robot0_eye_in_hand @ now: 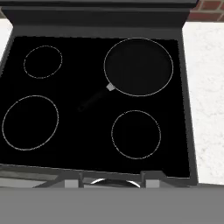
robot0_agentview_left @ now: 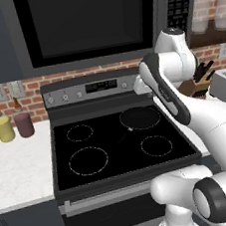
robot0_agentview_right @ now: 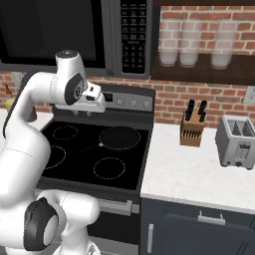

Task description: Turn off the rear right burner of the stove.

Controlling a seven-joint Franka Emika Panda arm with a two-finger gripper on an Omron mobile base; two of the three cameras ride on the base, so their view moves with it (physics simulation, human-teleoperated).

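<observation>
I am watching the black glass-top stove (robot0_agentview_left: 110,155) from left to right, its skillet-covered rear right burner (robot0_agentview_left: 140,117) lying below my claw (robot0_agentview_right: 83,112), which is hovering empty before the grey steel knob panel (robot0_agentview_right: 130,102), opening I cannot tell.

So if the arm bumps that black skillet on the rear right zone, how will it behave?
The black round skillet would probably slide rather than tip: it sits low and flat on the glossy black glass stove top. A knock on its long thin handle would likely spin it. It looks rigid.
</observation>
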